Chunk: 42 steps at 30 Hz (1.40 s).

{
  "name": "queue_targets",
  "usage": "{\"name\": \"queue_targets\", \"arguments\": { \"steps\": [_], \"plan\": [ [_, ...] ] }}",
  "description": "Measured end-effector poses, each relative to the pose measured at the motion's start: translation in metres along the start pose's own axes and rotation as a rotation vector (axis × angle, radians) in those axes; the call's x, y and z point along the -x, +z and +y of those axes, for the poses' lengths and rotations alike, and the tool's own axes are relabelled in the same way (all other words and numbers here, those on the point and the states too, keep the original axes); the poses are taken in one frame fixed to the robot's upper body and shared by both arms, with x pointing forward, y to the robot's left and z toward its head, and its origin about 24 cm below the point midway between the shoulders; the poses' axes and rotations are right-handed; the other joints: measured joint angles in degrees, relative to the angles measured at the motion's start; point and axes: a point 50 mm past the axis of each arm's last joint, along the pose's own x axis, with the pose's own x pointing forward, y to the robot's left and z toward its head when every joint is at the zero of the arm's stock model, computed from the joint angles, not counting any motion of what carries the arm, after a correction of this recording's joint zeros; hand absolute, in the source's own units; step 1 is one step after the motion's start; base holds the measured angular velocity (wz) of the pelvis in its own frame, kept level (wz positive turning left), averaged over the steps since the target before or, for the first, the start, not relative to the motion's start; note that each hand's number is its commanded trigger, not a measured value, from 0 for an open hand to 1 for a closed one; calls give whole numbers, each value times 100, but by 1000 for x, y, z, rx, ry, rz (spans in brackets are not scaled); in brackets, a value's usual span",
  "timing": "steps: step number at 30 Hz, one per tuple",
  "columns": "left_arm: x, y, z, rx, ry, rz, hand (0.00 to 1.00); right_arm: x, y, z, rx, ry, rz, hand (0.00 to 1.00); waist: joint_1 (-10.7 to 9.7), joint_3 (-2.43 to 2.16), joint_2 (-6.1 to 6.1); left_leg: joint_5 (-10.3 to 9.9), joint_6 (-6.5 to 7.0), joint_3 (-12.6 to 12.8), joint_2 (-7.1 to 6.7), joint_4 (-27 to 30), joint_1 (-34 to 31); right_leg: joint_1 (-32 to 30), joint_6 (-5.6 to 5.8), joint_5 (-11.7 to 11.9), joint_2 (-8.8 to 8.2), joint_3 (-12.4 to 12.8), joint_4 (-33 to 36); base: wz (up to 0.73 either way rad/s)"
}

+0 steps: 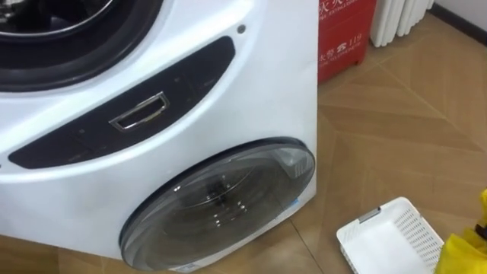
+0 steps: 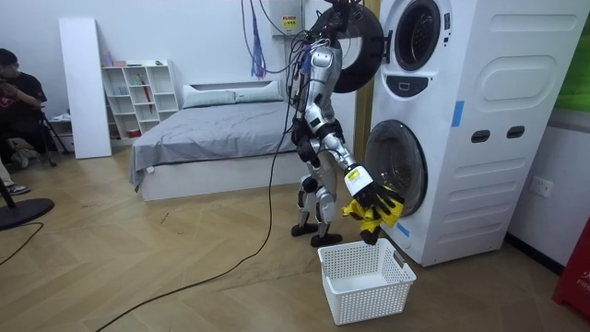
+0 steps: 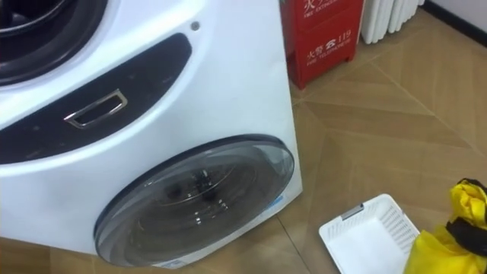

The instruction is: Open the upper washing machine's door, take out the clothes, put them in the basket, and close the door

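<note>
The robot stands facing the white washing machine (image 1: 228,99); in the room view the upper door (image 2: 358,51) stands swung open; below the dark panel (image 1: 129,114) with its metal handle, the round glass lower door (image 1: 221,202) sits shut. A red box (image 1: 346,34) stands on the wooden floor (image 1: 411,129) beside the machine's far corner. Further right, a white slatted basket (image 1: 378,211) rests on the floor near the machine's front corner; the right hand (image 3: 468,228) hangs just above its right edge, dark fingers clamped on a bunched yellow cloth (image 3: 441,251) clear of the drum.
</note>
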Motion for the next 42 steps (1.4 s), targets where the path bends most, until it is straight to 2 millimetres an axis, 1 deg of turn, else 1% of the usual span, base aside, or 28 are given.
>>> {"name": "queue_targets", "arguments": {
  "steps": [2,3,6,7,9,11,16,18,20,23,25,30,34,37,41,42],
  "plan": [
    [0,-2,-1,-1,-13,7,0,0,-1,0,2,0,2,0,0,2,-3,1,2,-9,1,-4,0,1,15,1,0,-1,0,0],
    [1,-4,-1,-3,-18,10,0,0,-1,0,1,0,3,0,0,19,-26,2,3,-13,1,-18,0,1,30,-4,0,-2,0,0],
    [3,-10,-2,-7,-25,21,0,0,-1,0,-1,0,4,0,1,21,-29,29,42,-56,-2,-40,-8,1,40,-7,-1,-13,-25,0],
    [4,-11,-2,-7,-27,25,0,0,-1,-1,-1,0,5,0,-2,26,-36,46,20,-116,-5,-76,-6,3,46,-11,-1,-19,-26,4],
    [4,-13,-2,-7,-37,30,0,0,-1,-1,0,0,4,0,0,28,-43,87,-37,-137,-5,-118,5,2,60,-19,-5,-23,-25,5],
    [5,-16,-3,-7,-44,36,0,0,-1,-1,1,0,2,0,0,41,-67,89,-39,-138,-4,-120,6,3,82,-32,-8,-23,-24,2],
    [7,-22,-3,-7,-53,53,0,0,-1,-1,4,0,-1,0,-20,41,-128,88,-40,-139,-7,-119,9,15,135,-86,-20,-23,-26,0],
    [8,-23,-3,-7,-55,55,0,0,-1,-1,7,0,-3,0,-21,43,-144,87,-40,-139,-7,-116,20,37,131,-105,-25,-26,-39,2],
    [8,-23,-3,-7,-55,54,0,0,-1,-1,8,1,-4,0,-21,27,-142,87,-41,-139,-9,-116,28,51,141,-138,-35,-39,-42,5],
    [8,-23,-3,-8,-56,55,0,1,-1,-1,9,1,-7,0,-16,32,-163,87,-42,-139,-13,-127,97,109,151,-197,-45,-49,-45,1],
    [8,-23,-3,-7,-56,53,0,0,-1,-1,6,-1,-7,0,-15,39,-173,86,-42,-143,-16,-119,126,164,178,-252,-57,-60,-45,2],
    [7,-22,-3,-7,-55,40,0,0,2,-1,-16,-2,-28,0,-11,40,-175,86,-43,-161,-26,-142,172,199,202,-294,-79,-89,-27,0],
    [7,-21,-2,-6,-53,29,0,0,2,-1,-26,-3,-30,0,-20,61,-204,85,-44,-168,-24,-208,252,258,250,-332,-97,-160,-40,2],
    [7,-21,-2,-6,-53,25,0,0,3,-1,-30,-3,-34,0,-20,82,-235,79,-46,-168,-28,-215,262,270,229,-352,-101,-160,-45,4],
    [7,-22,-3,-7,-54,29,0,0,2,-2,-29,-3,-33,0,-21,84,-237,64,-65,-156,-26,-209,276,305,187,-367,-105,-165,-50,7],
    [8,-22,-3,-7,-55,31,0,2,-1,-3,-20,-1,-28,0,-20,85,-242,55,-79,-154,-20,-197,322,381,145,-381,-107,-180,-67,11]
  ]
}}
